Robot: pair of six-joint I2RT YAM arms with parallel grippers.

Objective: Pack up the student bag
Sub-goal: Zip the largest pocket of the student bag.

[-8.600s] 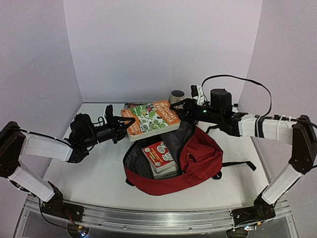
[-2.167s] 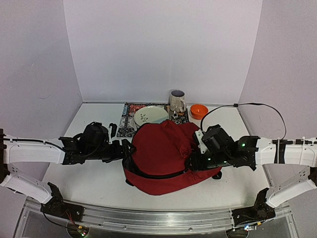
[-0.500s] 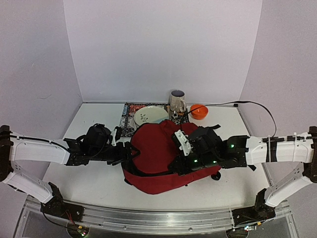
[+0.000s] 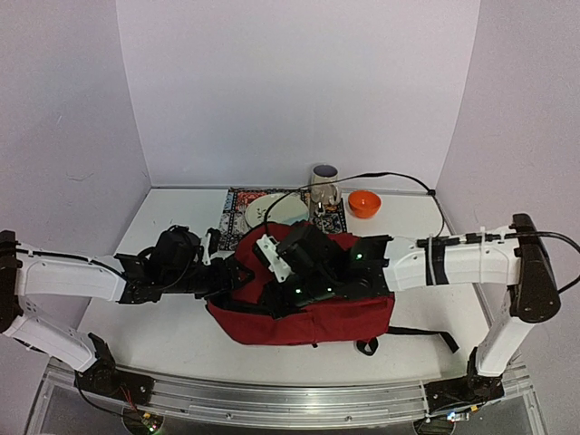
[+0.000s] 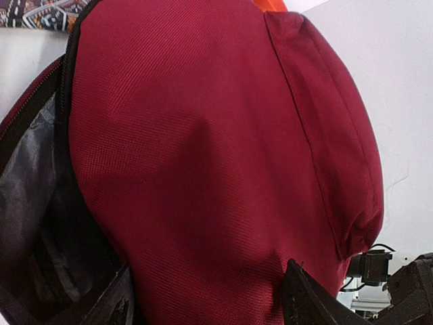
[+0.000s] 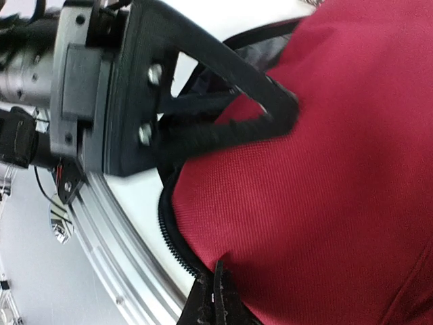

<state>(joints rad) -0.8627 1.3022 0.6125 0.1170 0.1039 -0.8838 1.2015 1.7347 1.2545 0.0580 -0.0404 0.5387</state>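
**Item: student bag [image 4: 335, 319].** It lay on the white table [image 4: 163, 335] at centre frame in the top view, between the two arms, mouth turned to the left of the frame.

**Relation to left gripper [image 4: 228, 274]:** The gripper met the bag's left edge. In its wrist view the fingers [image 5: 306, 301] stood wide apart at the bottom of the frame. A thick bulge of red top panel filled the gap and lay under the open fingers, not clamped.

**Relation to right gripper [image 6: 215, 298]:** The arm reached across the bag from the right. The fingertips were pressed together at bottom centre of its wrist view, just beside the black zipper [image 6: 169, 233]. Whether they pinched a pull could not be told.

**Appearance:** Dark-red woven fabric, soft and domed. Grey lining [image 5: 30, 169] showed in the gaping mouth. A black strap [image 4: 419, 333] trailed toward the lower right.
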